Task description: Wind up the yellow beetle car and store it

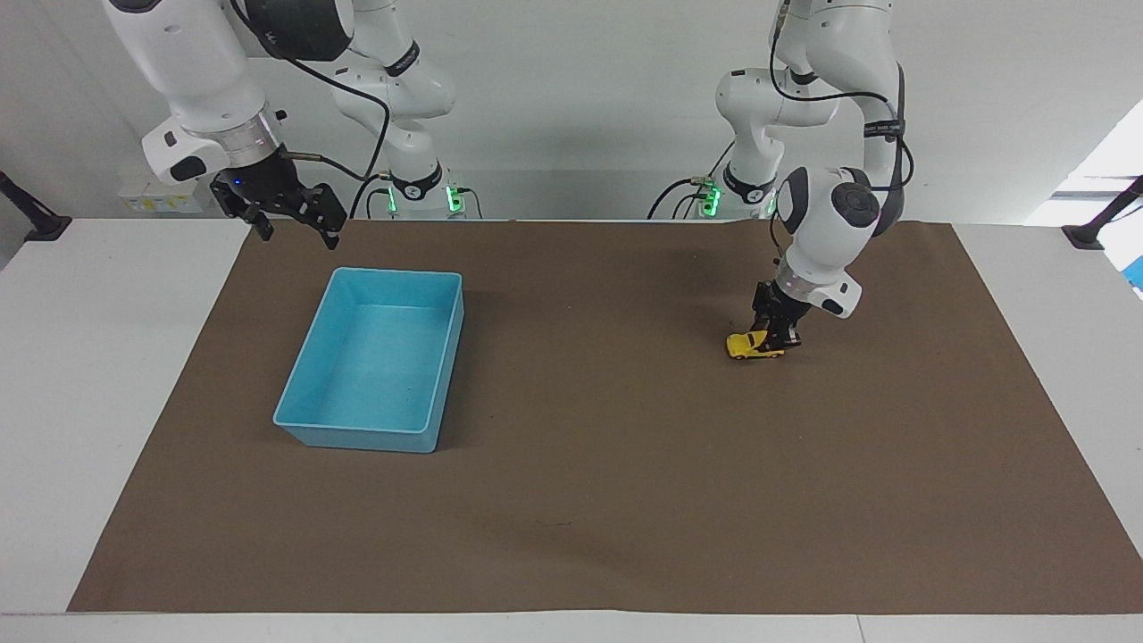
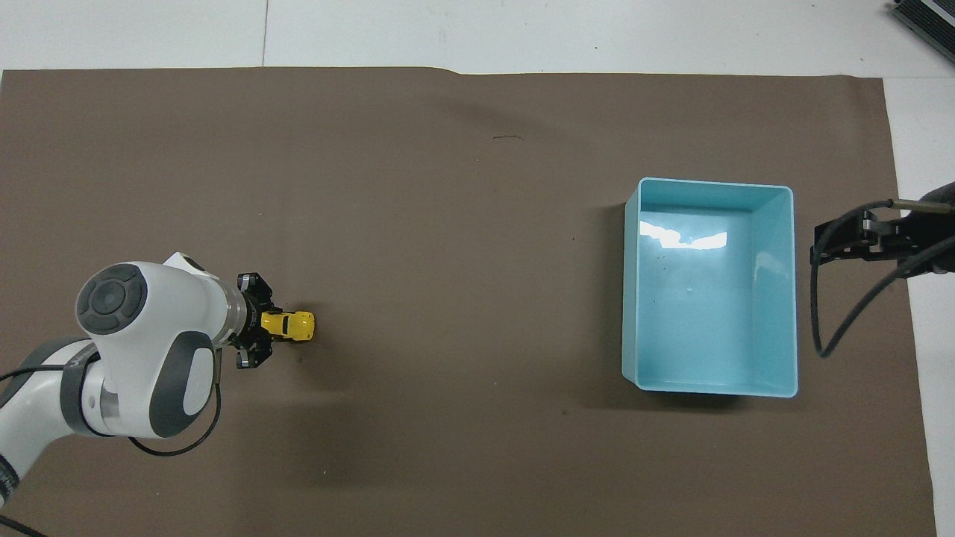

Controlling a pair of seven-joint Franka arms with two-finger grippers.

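Note:
The yellow beetle car [image 1: 750, 346] sits on the brown mat [image 1: 625, 464] toward the left arm's end of the table; it also shows in the overhead view [image 2: 292, 326]. My left gripper [image 1: 775, 340] is down at the mat and shut on the car's rear end; in the overhead view [image 2: 262, 332] its fingers straddle the car's back. The light-blue bin [image 1: 307, 345] stands empty toward the right arm's end, also in the overhead view [image 2: 633, 298]. My right gripper [image 1: 295, 223] hangs open in the air beside the bin and waits.
The brown mat [image 2: 448, 224] covers most of the white table [image 1: 98, 357]. A black clamp post [image 1: 36, 223] stands at the table corner near the right arm, another [image 1: 1098, 223] near the left arm.

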